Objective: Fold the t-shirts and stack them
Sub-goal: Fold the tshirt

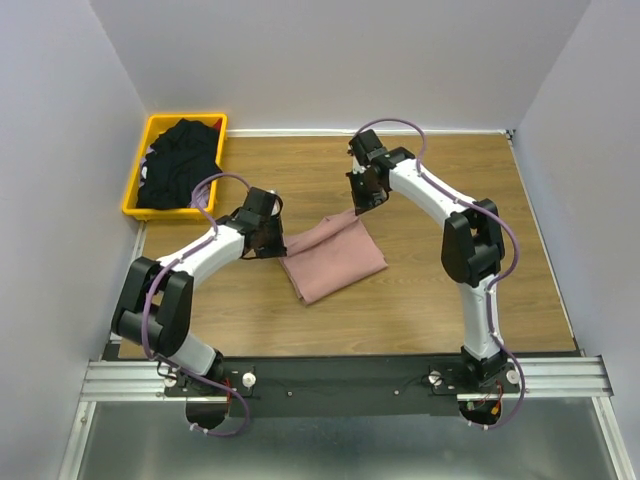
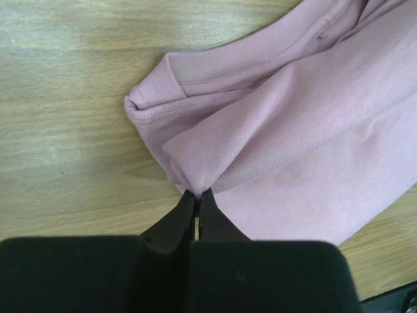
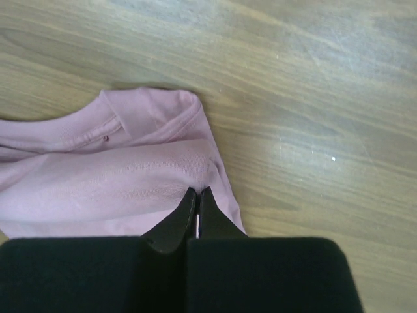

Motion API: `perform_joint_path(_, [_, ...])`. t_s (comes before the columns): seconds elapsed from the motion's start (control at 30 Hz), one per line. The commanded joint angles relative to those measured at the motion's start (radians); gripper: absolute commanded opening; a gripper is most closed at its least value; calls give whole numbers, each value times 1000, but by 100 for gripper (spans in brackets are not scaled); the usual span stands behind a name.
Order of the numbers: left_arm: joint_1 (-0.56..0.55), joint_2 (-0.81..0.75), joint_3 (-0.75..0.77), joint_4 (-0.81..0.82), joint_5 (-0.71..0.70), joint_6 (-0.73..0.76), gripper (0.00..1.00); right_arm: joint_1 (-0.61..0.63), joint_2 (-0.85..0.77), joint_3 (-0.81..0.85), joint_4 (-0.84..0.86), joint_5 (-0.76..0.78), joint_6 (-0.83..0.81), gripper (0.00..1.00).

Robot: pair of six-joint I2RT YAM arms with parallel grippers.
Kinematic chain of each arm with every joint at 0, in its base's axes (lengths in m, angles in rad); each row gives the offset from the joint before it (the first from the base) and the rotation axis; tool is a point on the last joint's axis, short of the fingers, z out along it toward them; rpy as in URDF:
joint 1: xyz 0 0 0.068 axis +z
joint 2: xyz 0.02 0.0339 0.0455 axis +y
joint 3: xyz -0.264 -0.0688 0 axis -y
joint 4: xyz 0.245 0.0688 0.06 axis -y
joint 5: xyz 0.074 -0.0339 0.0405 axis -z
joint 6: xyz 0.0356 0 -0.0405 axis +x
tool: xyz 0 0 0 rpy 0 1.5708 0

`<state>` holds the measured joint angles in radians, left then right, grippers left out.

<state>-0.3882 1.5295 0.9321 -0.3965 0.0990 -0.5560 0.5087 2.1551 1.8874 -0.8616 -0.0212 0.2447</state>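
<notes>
One pink t-shirt [image 1: 333, 260] lies folded on the table [image 1: 430, 300], with bare wood open on every side of it. The left gripper [image 2: 197, 194] has its jaws pressed together, tips touching a folded corner just ahead; whether cloth is nipped I cannot tell. The right gripper [image 3: 197, 193], likewise closed, sits over the shirt's edge, with the collar ahead to its left and clear wood to its right. Both arms bend inward, elbows out. The black t-shirts [image 1: 180, 165] fill a yellow bin [image 1: 139, 172] well beyond the left jaws.
</notes>
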Motion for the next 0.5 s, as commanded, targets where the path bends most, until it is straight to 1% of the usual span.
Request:
perform_joint_path(0.0, [6, -57, -33, 18, -1, -34, 0, -15, 22, -13, 95, 12, -31, 1])
perform_joint_path(0.27, [6, -198, -49, -25, -47, -91, 0, -15, -15, -39, 134, 17, -16, 1])
perform_joint_path(0.47, [6, -242, -87, -25, -21, -120, 0, -15, -15, -53, 151, 14, -15, 1])
